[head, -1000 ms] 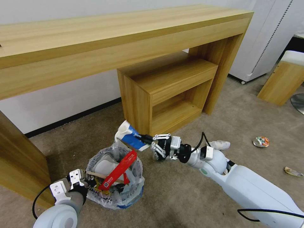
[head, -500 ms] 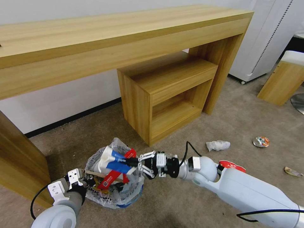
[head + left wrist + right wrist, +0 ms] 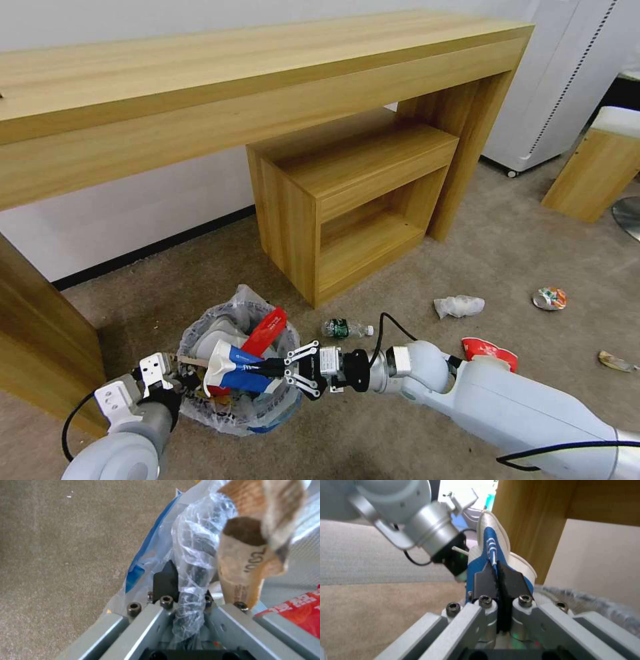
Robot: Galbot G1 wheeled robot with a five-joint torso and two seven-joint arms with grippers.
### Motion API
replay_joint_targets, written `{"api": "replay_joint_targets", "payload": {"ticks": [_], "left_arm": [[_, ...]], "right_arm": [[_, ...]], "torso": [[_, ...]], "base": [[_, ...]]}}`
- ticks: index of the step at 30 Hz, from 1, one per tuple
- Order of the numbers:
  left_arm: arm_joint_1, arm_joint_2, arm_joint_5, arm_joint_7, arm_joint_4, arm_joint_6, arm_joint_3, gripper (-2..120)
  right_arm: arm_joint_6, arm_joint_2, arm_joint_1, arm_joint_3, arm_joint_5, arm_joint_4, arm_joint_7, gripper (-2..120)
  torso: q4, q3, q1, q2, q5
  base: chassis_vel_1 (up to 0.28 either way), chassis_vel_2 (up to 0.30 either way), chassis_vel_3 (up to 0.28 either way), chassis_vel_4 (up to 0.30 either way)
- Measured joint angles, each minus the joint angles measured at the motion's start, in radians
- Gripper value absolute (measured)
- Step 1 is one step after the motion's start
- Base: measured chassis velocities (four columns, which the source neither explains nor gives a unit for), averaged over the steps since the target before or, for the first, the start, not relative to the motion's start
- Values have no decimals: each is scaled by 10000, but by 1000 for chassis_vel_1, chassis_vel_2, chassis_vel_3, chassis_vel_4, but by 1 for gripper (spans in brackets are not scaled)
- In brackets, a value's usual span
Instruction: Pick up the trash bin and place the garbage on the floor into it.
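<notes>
The right claw (image 3: 277, 369) is pinched on the blue-white cup (image 3: 233, 369), holding it on its side over the mouth of the trash bin (image 3: 200, 410), which sits on the beige floor (image 3: 373, 427) near the wooden desk leg. The left claw (image 3: 180, 590) is clamped on the bin's rim and its crinkly bag. The bin looks already crowded, with a red wrapper (image 3: 265, 330) sticking up, so the cup is best lowered clear of that wrapper and released over the open middle, while the left claw holds the rim steady. Whether the cup already touches the contents is hard to tell
</notes>
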Motion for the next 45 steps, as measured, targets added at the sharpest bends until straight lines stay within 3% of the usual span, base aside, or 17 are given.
{"api": "replay_joint_targets", "payload": {"ticks": [31, 45], "left_arm": [[321, -69, -271, -51, -515, -1, -75, 0], [373, -18, -454, -124, -609, -2, -97, 0]], "right_arm": [[129, 826, 520, -649, -665, -1237, 377, 0], [174, 800, 389, -395, -769, -1495, 141, 47]], "torso": [[0, 0, 0, -1, 0], [0, 0, 0, -1, 0]], "base": [[0, 0, 0, 0], [0, 0, 0, 0]]}}
